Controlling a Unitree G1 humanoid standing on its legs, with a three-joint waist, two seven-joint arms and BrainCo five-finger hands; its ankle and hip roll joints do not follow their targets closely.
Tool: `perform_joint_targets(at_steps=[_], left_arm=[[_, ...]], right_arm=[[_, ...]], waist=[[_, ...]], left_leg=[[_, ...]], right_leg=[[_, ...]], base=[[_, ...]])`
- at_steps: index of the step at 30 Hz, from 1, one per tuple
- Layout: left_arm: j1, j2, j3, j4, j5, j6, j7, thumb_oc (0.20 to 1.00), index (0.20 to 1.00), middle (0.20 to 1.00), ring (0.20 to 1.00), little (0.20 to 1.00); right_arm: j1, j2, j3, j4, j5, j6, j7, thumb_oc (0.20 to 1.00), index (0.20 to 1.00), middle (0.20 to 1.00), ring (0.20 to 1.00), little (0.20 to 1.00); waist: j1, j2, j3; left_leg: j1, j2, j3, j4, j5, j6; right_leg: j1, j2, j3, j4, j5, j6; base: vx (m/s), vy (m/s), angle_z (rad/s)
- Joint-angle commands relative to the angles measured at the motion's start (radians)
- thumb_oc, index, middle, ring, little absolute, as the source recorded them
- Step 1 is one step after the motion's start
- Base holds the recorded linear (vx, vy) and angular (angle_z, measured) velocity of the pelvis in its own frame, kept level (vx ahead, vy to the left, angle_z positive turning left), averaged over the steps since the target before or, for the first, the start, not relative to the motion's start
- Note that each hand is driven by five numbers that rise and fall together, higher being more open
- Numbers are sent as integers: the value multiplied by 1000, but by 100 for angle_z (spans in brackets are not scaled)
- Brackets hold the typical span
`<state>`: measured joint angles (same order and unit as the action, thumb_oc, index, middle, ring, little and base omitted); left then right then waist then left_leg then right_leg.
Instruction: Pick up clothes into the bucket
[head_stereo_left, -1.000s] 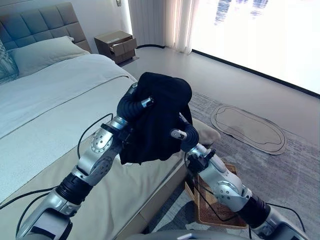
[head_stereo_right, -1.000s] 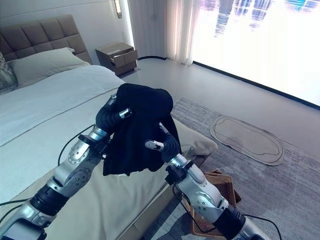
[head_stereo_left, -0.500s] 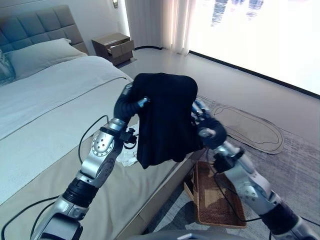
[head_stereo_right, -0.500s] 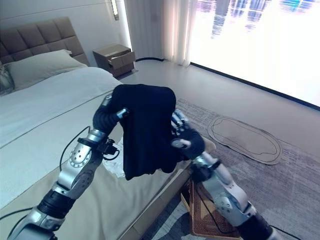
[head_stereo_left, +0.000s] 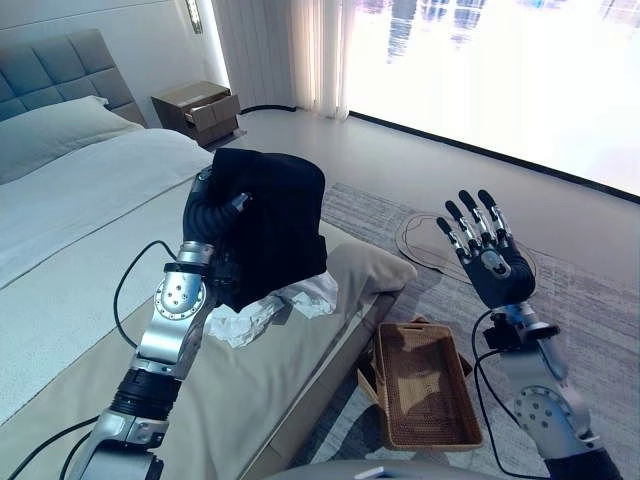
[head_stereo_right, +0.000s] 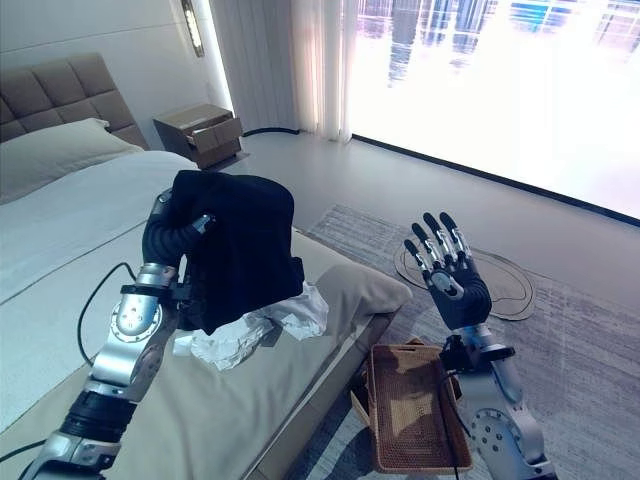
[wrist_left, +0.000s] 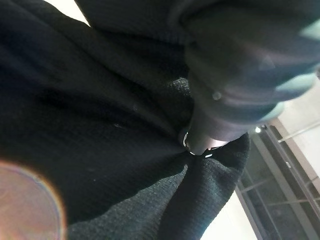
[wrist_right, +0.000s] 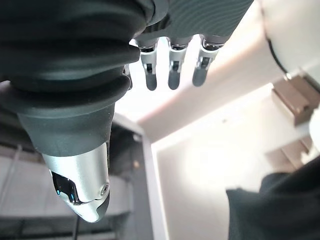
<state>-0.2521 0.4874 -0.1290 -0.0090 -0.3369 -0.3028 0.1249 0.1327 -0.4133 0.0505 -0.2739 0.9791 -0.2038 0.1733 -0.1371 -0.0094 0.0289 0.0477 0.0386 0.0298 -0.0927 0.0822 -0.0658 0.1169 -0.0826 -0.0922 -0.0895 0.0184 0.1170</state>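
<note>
Your left hand (wrist_left: 235, 85) has its thumb (wrist_left: 207, 135) pressed into black knitted cloth (wrist_left: 100, 150), which bunches in folds around it.

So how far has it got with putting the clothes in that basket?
Partway. The black garment is off the bed, gripped in the raised left hand. The right hand hangs open and empty above the rug. The wicker basket on the floor looks empty, so the drop is left, and a white garment lies on the bed.
</note>
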Motion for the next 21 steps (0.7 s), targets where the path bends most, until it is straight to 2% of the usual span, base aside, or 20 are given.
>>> perform_joint_targets(at_steps=[1,8,13,16,21], left_arm=[[-60,16,35,-77,-69,-101,-57,200,200,200,200,200],[-64,-10,-33,-154,-209,-77,-176,200,200,200,200,200],[-98,5,-137,-220,-328,-34,-282,200,200,200,200,200],[-120,25,-172,-239,-353,-21,-309,200,200,200,200,200],[-168,65,-255,-227,-375,-7,-331,200,200,200,200,200]], right_arm=[[-38,-8,-52,-8,-214,-77,-62,1000,1000,1000,1000,1000],[-84,-34,20,-1,-366,-55,-47,1000,1000,1000,1000,1000],[-164,-107,105,-11,-474,-28,-7,1000,1000,1000,1000,1000],[-203,-137,146,-17,-468,-20,16,1000,1000,1000,1000,1000],[-319,-206,292,-56,-340,27,115,1000,1000,1000,1000,1000]], waist=[[0,-14,-28],[10,-15,-20],[21,-21,-9],[23,-23,-5],[32,-30,4]], left_leg=[[71,-29,26,26,-118,20],[68,-29,20,26,-115,21],[62,-27,8,26,-108,19],[61,-27,4,25,-106,19],[56,-25,-6,27,-100,17]], right_leg=[[-33,-4,1,45,-31,3],[-33,-3,-3,43,-30,2],[-31,-2,-8,40,-29,1],[-30,-2,-9,38,-28,1],[-33,-2,-14,40,-27,0]], base=[[0,0,0],[0,0,0],[0,0,0],[0,0,0],[-5,-12,4]])
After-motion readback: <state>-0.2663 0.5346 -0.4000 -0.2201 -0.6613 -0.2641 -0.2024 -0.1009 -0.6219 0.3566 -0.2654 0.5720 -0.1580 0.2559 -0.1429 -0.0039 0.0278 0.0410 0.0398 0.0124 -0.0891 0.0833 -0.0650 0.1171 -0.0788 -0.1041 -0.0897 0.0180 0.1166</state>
